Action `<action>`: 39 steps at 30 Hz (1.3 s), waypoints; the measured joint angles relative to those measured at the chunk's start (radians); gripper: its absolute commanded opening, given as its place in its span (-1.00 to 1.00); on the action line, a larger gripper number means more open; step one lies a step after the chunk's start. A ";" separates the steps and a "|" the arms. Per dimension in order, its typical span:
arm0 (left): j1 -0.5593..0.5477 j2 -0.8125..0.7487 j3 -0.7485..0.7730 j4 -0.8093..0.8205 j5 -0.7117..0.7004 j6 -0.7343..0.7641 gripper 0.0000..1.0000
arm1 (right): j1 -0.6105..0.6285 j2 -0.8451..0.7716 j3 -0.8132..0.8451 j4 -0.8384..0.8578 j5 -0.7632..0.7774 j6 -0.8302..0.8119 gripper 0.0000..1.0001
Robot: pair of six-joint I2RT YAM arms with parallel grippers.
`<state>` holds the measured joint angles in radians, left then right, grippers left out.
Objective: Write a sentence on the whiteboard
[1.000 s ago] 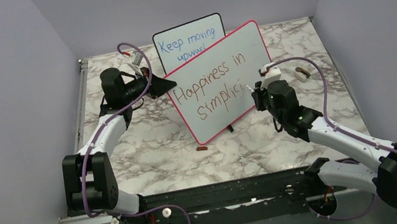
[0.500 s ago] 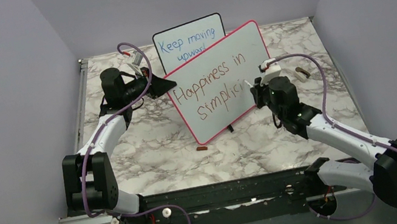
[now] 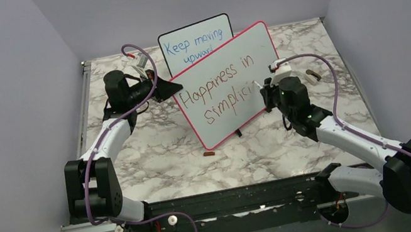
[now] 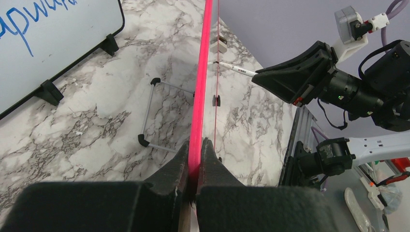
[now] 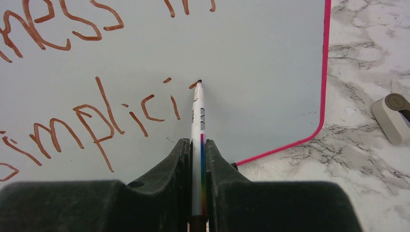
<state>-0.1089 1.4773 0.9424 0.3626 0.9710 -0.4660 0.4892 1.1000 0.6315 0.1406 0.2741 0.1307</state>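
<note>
The whiteboard (image 3: 254, 43) with its pink-red frame stands tilted in the middle of the table. The sentence (image 3: 220, 88) on it reads "Happiness in simplici" in brownish-red, in two lines. My left gripper (image 3: 171, 88) is shut on the board's left edge, and the pink frame (image 4: 203, 72) shows pinched between its jaws (image 4: 195, 145). My right gripper (image 3: 263, 90) is shut on a white marker (image 5: 198, 121). The marker's tip touches the board (image 5: 261, 58) at a short new stroke just right of the last "i" (image 5: 175, 107).
A smaller black-framed board (image 3: 196, 41) with blue writing stands behind the whiteboard. A wire stand (image 4: 154, 116) lies on the marble behind it. A small beige eraser-like object (image 5: 394, 118) sits right of the board, and a brown cap (image 3: 208, 152) lies in front.
My right gripper and the marker have shifted slightly up and right along the board. The left arm and the whiteboard have not moved.
</note>
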 measured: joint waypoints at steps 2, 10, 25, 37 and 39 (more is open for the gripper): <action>0.000 0.000 0.000 -0.001 0.000 0.000 -1.00 | -0.004 0.002 0.000 0.002 0.000 -0.001 -0.98; 0.000 0.000 0.005 -0.006 0.000 0.001 -1.00 | -0.013 0.002 0.000 0.009 0.000 -0.003 -0.98; 0.000 0.000 0.006 -0.009 0.000 0.004 -1.00 | -0.013 -0.021 0.010 0.010 -0.033 -0.020 -0.98; 0.000 0.000 0.006 -0.010 0.000 0.004 -1.00 | -0.013 0.012 0.024 0.024 -0.037 -0.027 -0.98; 0.000 0.000 0.006 -0.010 0.000 0.004 -1.00 | -0.013 0.012 0.024 0.024 -0.037 -0.026 -0.98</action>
<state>-0.1089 1.4773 0.9485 0.3527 0.9710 -0.4618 0.4759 1.1118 0.6552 0.1642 0.2367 0.1043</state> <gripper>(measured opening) 0.038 0.172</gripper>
